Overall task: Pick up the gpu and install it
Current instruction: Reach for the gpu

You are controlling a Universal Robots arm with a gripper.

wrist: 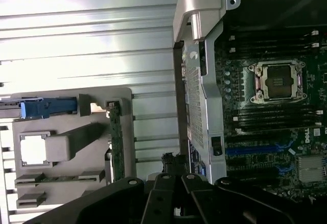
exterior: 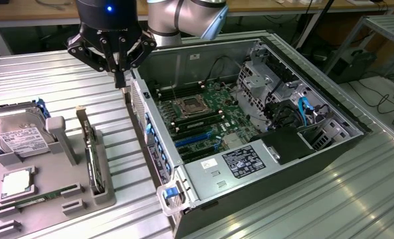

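Observation:
The gpu (exterior: 90, 152) is a thin dark card standing on edge in a slot of the grey holder (exterior: 107, 196) at the exterior view's left; the wrist view shows its greenish edge (wrist: 115, 142). My gripper (exterior: 120, 79) hangs shut above the ribbed table, with nothing between its fingers. It is beside the rear corner of the open computer case (exterior: 203, 174) and beyond the card's far end. In the wrist view the gripper (wrist: 173, 177) has its fingertips pressed together. Inside the case lies the motherboard with blue expansion slots (exterior: 195, 140), also seen in the wrist view as blue expansion slots (wrist: 255, 150).
The grey holder also carries a silver hard drive (exterior: 17, 137), a processor chip (exterior: 16, 181) and a green memory stick (exterior: 37, 198). Drive cages and cables (exterior: 296, 109) fill the case's right side. Bare ribbed table (exterior: 329, 199) lies in front of the case.

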